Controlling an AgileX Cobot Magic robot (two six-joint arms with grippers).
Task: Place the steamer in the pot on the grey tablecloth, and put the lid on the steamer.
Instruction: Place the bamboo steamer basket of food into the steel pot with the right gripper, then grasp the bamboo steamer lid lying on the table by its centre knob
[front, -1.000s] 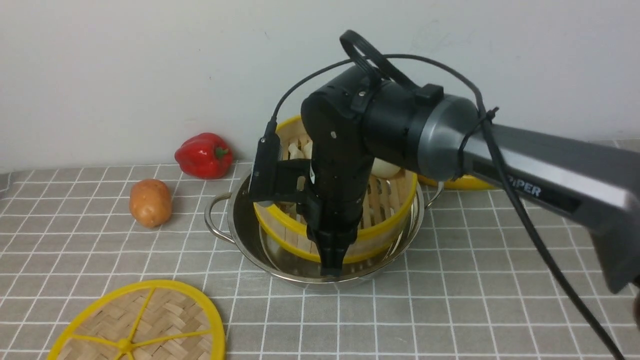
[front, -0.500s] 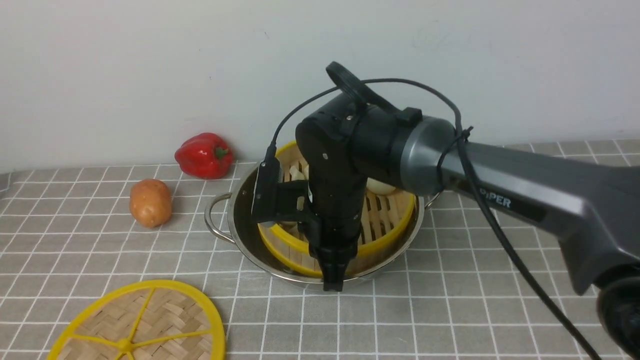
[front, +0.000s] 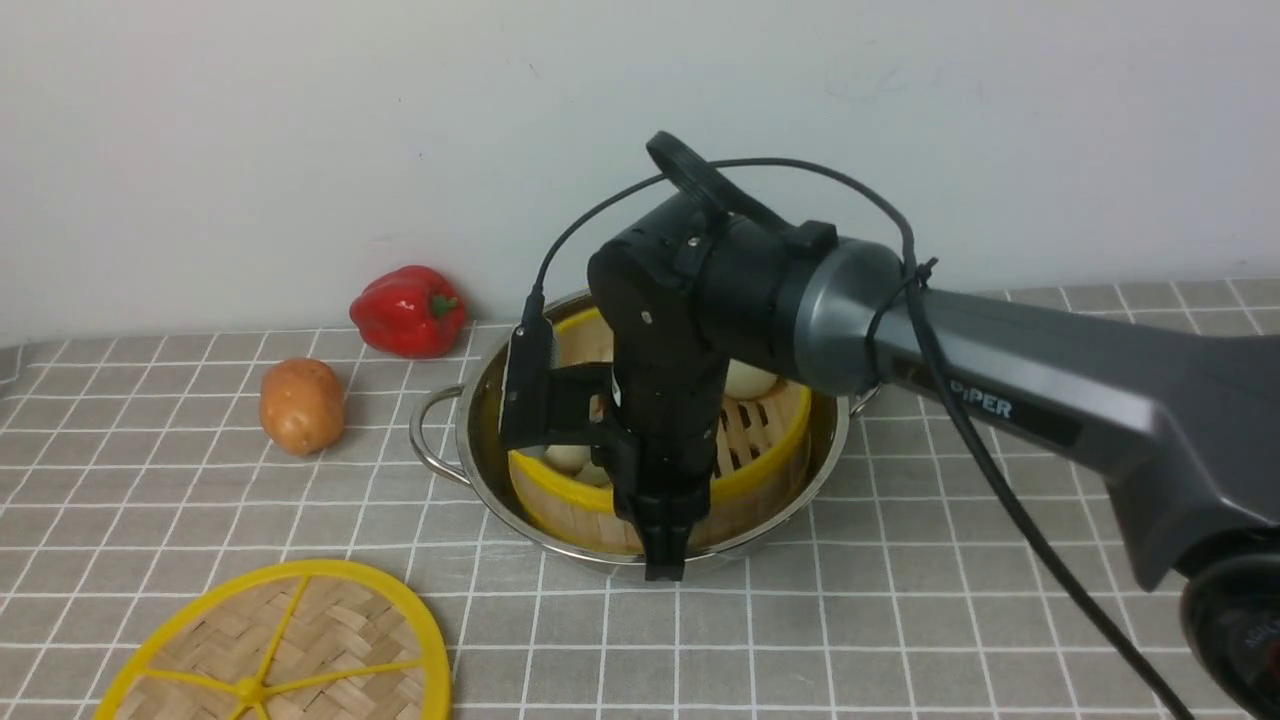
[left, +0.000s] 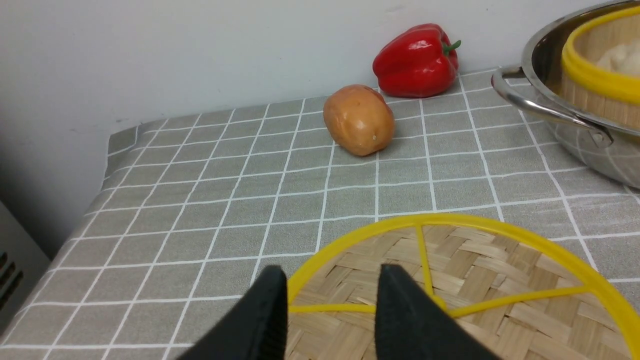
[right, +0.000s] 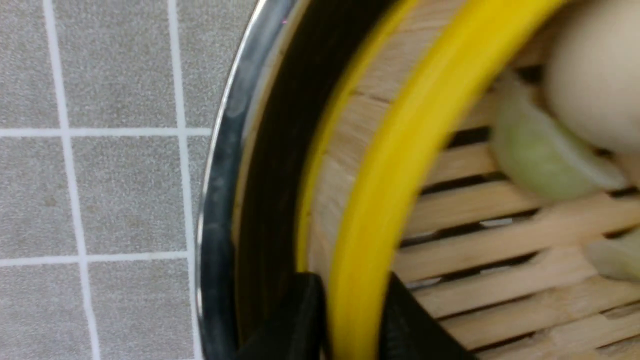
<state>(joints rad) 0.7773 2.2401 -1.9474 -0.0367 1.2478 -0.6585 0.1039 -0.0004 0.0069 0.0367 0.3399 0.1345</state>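
The steamer (front: 560, 510), a bamboo basket with a yellow rim, sits level inside the shiny pot (front: 470, 440) on the grey tablecloth (front: 900, 600). It holds several pale buns. My right gripper (front: 665, 560) is opening around the steamer's near rim (right: 400, 175), one finger inside the wall and one outside; the pot's rim (right: 220, 190) lies just beyond. The woven lid (front: 290, 650) lies flat at the front left. My left gripper (left: 330, 295) is open and empty just above the lid (left: 475, 270); it does not show in the front view.
A potato (front: 300, 405) and a red pepper (front: 408, 310) lie left of the pot near the back wall; both show in the left wrist view, potato (left: 358, 119) and pepper (left: 415, 60). The cloth's left edge (left: 107, 150) drops off beside the wall.
My right arm has come down with the steamer. The steamer was tilted and raised over the pot; now it sits lower and level inside it. The lid has not moved.
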